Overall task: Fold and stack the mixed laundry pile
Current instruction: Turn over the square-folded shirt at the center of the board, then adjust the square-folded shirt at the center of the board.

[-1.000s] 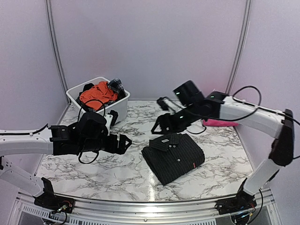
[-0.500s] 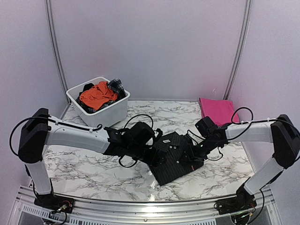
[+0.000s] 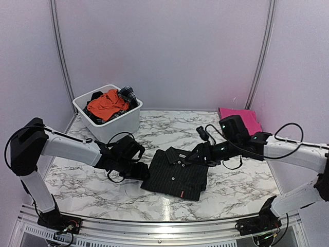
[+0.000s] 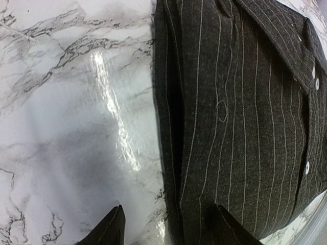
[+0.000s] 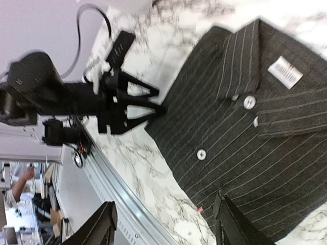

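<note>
A folded black pinstriped shirt [image 3: 177, 174] lies in the middle of the marble table, collar toward the back. My left gripper [image 3: 144, 172] sits low at its left edge, open. In the left wrist view one finger is over the table and the other over the shirt [image 4: 240, 112], the folded edge between them. My right gripper [image 3: 194, 158] hovers open above the collar side; the right wrist view looks down on the buttoned shirt front [image 5: 240, 132]. An orange garment [image 3: 105, 104] and a small plaid piece [image 3: 128, 93] fill the tub. The pink cloth [image 3: 240, 120] lies folded at the back right.
The white plastic tub [image 3: 119, 122] stands at the back left corner. A metal rail [image 3: 164, 222] runs along the table's near edge, also in the right wrist view as the rail [image 5: 122, 204]. Pale walls close in the back and sides.
The shirt has slid left and turned. My left gripper drew back from over the shirt to its left edge. My right gripper moved from the shirt's right side to above the collar.
</note>
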Controlling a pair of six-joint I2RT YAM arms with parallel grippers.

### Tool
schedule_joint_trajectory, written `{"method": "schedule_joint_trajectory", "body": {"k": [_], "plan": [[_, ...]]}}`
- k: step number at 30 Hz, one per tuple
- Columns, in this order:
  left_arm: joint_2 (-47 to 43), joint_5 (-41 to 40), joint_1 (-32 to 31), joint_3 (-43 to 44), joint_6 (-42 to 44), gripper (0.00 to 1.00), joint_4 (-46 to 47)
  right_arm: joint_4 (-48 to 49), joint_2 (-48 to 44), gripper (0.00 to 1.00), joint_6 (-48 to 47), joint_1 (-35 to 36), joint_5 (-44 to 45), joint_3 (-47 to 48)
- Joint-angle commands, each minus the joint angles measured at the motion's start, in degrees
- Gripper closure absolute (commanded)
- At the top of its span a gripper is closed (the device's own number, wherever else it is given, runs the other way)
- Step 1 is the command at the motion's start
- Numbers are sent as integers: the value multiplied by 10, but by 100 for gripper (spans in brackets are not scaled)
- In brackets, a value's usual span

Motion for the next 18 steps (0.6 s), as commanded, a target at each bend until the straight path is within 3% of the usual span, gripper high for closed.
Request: {"method": "schedule_joint_trajectory", "body": {"k": [1,5,10,18], "plan": [[-36,14,-2,-12,-12,40,-22,-44,-95,40,38,-30,44,-57],[-71,14,-20,25,55,29,-20,4,-173,44,120,-31,48,-170],[-38,20,-51,110,114,29,-43,112,-221,63,216,-38,76,-290],[50,-53,-30,204,120,30,-81,157,-164,64,218,-46,104,-288]]}}
